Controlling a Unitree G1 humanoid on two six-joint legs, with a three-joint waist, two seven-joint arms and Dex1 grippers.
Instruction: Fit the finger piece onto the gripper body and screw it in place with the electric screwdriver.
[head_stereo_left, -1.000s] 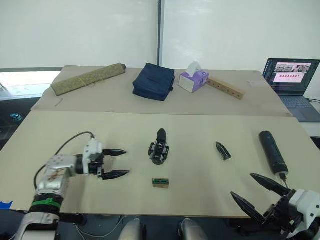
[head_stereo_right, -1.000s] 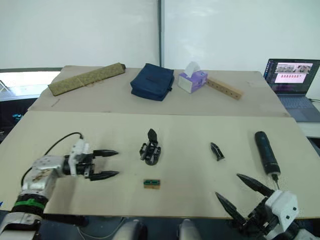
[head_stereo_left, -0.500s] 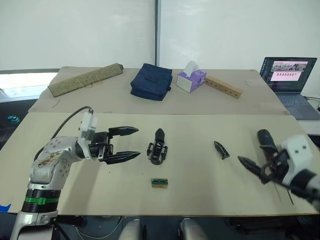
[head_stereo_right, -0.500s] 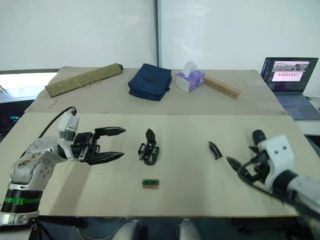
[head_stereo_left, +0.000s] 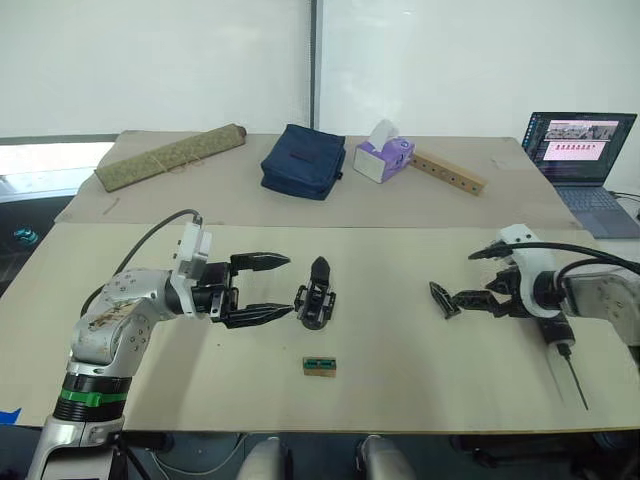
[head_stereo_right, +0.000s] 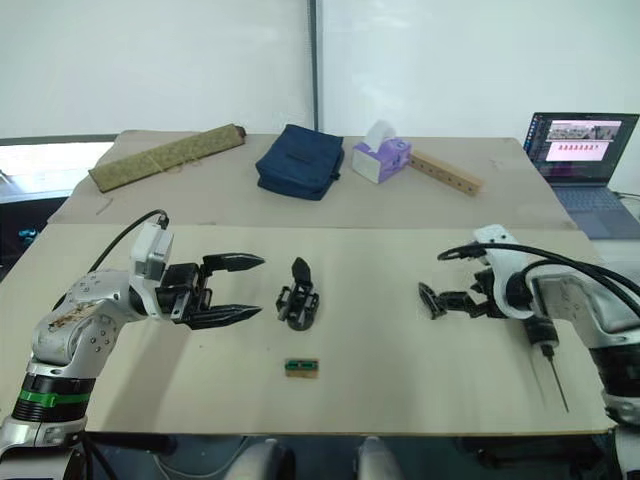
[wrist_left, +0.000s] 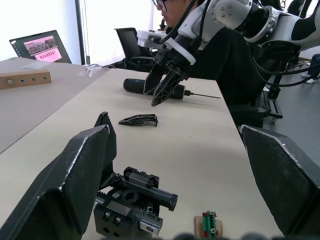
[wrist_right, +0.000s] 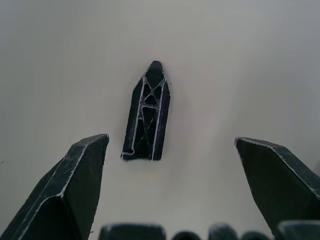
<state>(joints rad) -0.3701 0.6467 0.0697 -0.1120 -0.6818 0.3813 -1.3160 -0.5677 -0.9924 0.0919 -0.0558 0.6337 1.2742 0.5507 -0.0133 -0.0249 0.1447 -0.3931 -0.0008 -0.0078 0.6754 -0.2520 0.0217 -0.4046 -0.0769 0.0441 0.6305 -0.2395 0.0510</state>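
Black finger piece (wrist_right: 147, 112) flat on table (head_stereo_left: 400, 350), tip pointing away from right fingers (wrist_right: 75, 170)

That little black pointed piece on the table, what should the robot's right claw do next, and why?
Probably ease down and close on the finger piece. The right claw hangs open above it, one finger on each side, and the piece lies loose on the table, not yet gripped.

Across a matt beige surface (head_stereo_left: 400, 370), the finger piece (wrist_right: 146, 118) is showing ribbed black plastic with pale edges. The gripper body (wrist_left: 131, 196) is showing black plastic gears and frame. The electric screwdriver (wrist_left: 150, 88) is lying matt black, its thin bit metallic. Behind, a navy cloth pouch (head_stereo_left: 303, 162) is sitting beside a wooden bar (head_stereo_left: 448, 173).
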